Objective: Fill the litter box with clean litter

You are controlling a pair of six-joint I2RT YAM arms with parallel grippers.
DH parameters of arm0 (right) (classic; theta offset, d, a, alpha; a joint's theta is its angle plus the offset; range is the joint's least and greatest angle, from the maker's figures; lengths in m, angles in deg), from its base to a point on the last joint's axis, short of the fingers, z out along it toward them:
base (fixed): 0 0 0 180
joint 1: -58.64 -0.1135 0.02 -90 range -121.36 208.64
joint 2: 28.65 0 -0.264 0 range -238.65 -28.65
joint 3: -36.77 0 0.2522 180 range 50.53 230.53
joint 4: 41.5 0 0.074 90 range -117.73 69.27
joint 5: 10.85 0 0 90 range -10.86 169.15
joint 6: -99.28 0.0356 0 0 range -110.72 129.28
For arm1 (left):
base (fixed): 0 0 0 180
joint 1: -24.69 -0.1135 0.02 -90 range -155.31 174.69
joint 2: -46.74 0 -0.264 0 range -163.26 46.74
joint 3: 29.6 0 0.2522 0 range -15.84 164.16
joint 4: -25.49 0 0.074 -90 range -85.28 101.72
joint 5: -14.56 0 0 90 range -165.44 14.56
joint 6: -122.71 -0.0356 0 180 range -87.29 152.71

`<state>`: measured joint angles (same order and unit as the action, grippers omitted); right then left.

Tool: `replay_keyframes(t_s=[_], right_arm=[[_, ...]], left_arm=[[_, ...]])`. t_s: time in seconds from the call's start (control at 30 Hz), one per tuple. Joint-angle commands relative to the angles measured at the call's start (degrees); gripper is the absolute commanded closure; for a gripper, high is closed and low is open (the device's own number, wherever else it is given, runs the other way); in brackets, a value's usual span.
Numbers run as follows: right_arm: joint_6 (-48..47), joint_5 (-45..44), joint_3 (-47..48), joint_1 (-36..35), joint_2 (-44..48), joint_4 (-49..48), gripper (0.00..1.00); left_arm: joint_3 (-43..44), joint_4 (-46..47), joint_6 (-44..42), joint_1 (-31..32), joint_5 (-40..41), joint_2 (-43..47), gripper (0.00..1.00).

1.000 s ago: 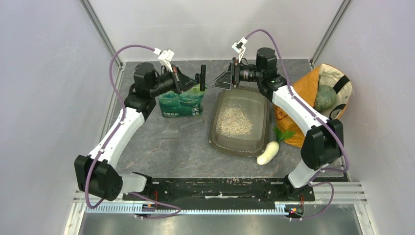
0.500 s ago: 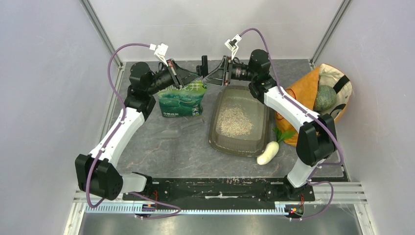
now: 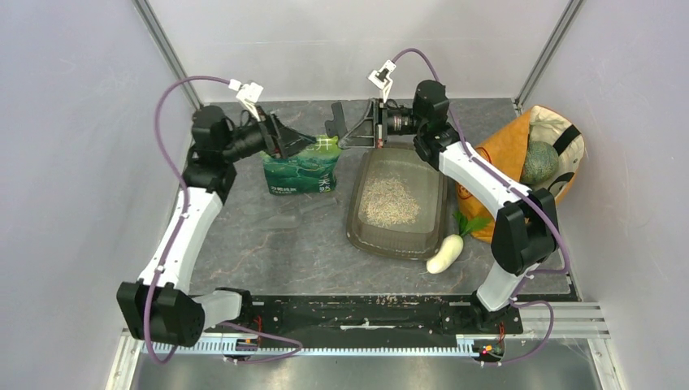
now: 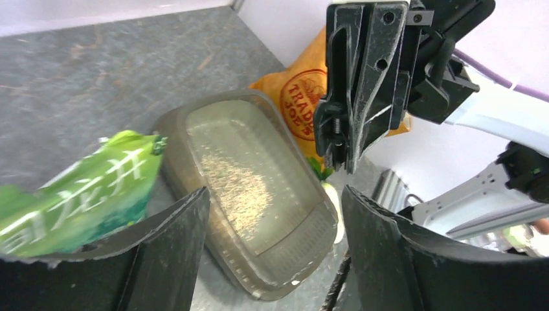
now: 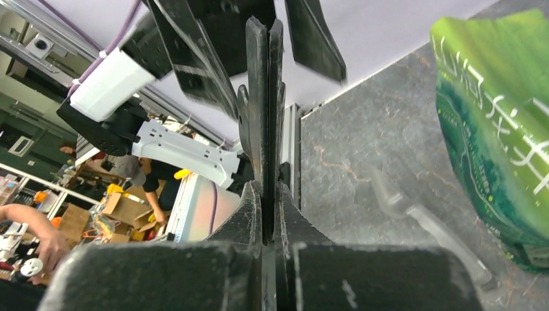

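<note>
1. The litter box [image 3: 398,246] lies flat on the grey table [image 3: 268,236], right of centre, with its long side running away from the arm bases.
2. The clean litter [image 3: 388,201] forms a loose heap on the middle of the tray floor. The floor around the heap shows bare.
3. A green printed pouch [image 3: 301,171] stands upright just beside the far left corner of the tray.
4. The left gripper [image 4: 275,193] is at the top edge of the pouch with its fingers spread wide and nothing between them. Whether it touches the pouch cannot be told.
5. The right gripper [image 5: 263,32] is raised over the far left corner of the tray. Its fingers are pressed flat together and clamp a thin black object. It points toward the left gripper, near it but apart.
6. A white radish [image 3: 445,253] with green leaves lies just beside the near right corner of the tray.
7. An orange-and-cream fabric bag [image 3: 500,154] sits to the right of the tray, with a round green squash [image 3: 539,162] inside it.
</note>
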<state>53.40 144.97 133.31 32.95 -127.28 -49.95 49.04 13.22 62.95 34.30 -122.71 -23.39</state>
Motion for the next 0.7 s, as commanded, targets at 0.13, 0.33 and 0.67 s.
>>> replay_keyframes(t_s=[0.13, 0.33, 0.67], right_arm=[[-23.5, 7.1, 8.4, -1.3, 0.8, 32.7, 1.0], [-29.1, 7.5, 13.7, -2.3, -0.4, 45.4, 1.0], [-25.5, 13.9, 8.8, -5.0, 1.3, 51.8, 1.0]], left_arm=[[12.9, -23.2, -20.0, -2.9, -15.4, 0.1, 0.16], [8.7, -16.1, -22.4, -1.6, -3.1, 5.8, 0.15], [-11.5, -9.4, -92.7, -1.4, 3.2, 25.3, 0.13]])
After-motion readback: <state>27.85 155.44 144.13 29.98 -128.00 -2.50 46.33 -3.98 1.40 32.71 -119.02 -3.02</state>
